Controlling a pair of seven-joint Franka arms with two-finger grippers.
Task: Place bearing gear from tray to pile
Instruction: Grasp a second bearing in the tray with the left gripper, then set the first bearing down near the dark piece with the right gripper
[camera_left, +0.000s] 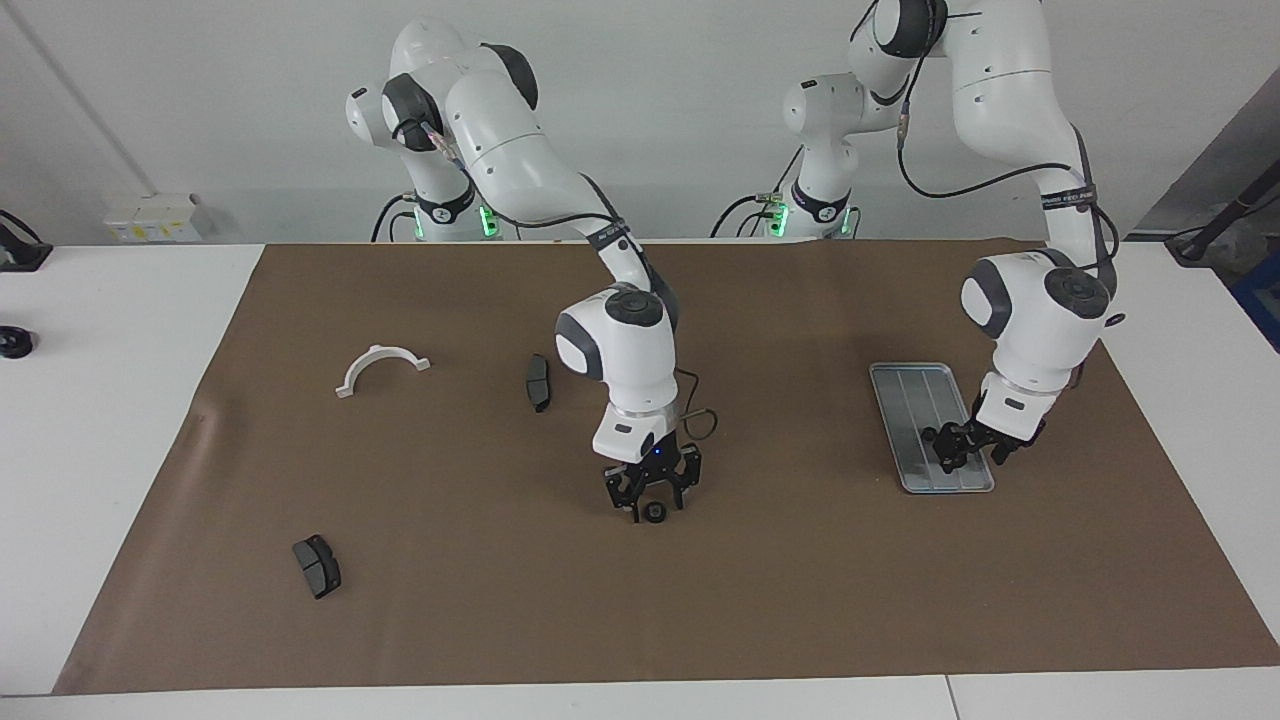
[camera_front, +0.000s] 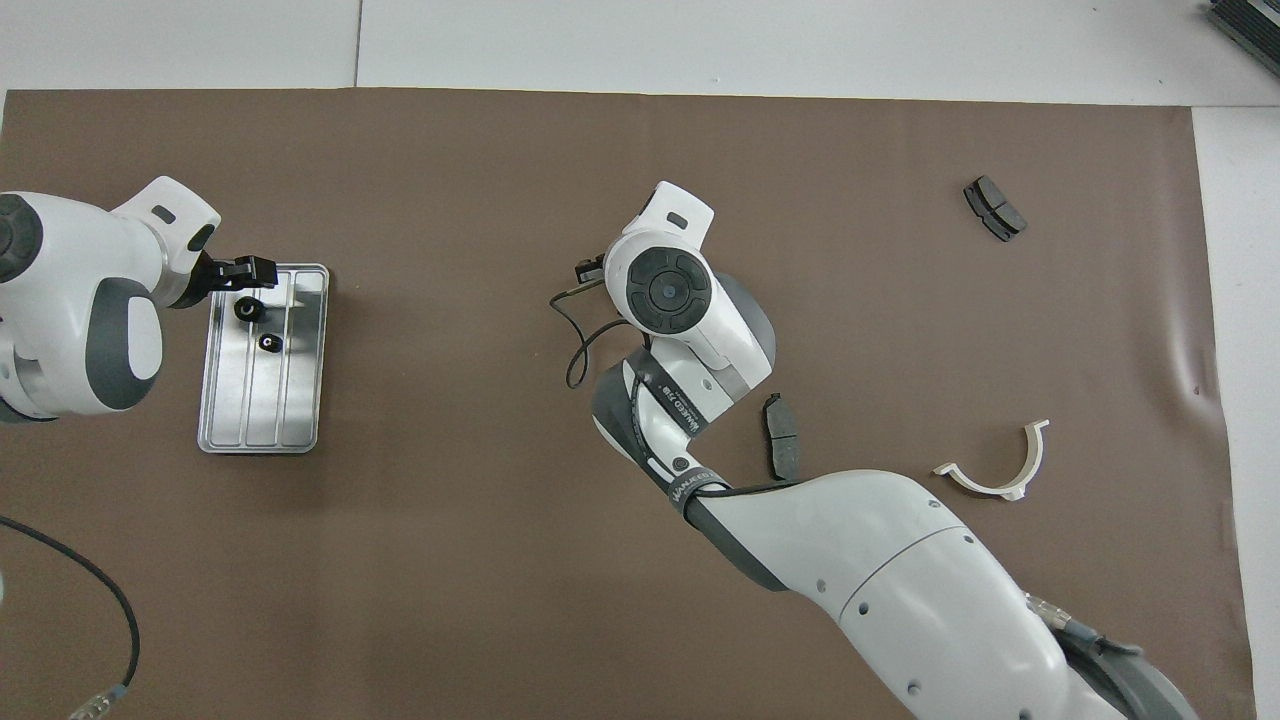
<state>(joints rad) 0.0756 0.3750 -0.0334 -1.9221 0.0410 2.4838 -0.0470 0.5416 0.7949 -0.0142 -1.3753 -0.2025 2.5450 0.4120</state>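
On the brown mat (camera_left: 800, 600) covering the table (camera_left: 130, 400), the pile sits toward the right arm's end. It is a loose scatter of a white bracket (camera_left: 382, 362) and two dark brake pads, one pad (camera_left: 538, 382) nearer to the robots and the other pad (camera_left: 317, 565) farther from them. The parts lie well apart, so there is room to set more among them.

Near the middle of the mat, the right tool (camera_left: 652, 505) hangs low and points steeply down at a lone gear (camera_left: 654, 514) lying on the mat. It looks to be collecting the gear. The gear sits directly under the tool's tip. The tool is still spread and closing, not yet pinching the gear.

Toward the left arm's end lies the ridged metal tray (camera_left: 905, 385), which keeps the round gears from rolling off. The left tool (camera_left: 958, 458) is down on it, at the farther gear (camera_front: 245, 310) of the two. This appears to be the start of a pick. The nearer gear (camera_front: 268, 343) rests just beside it on the tray, untouched. This tool is still spread too, not yet gripping.
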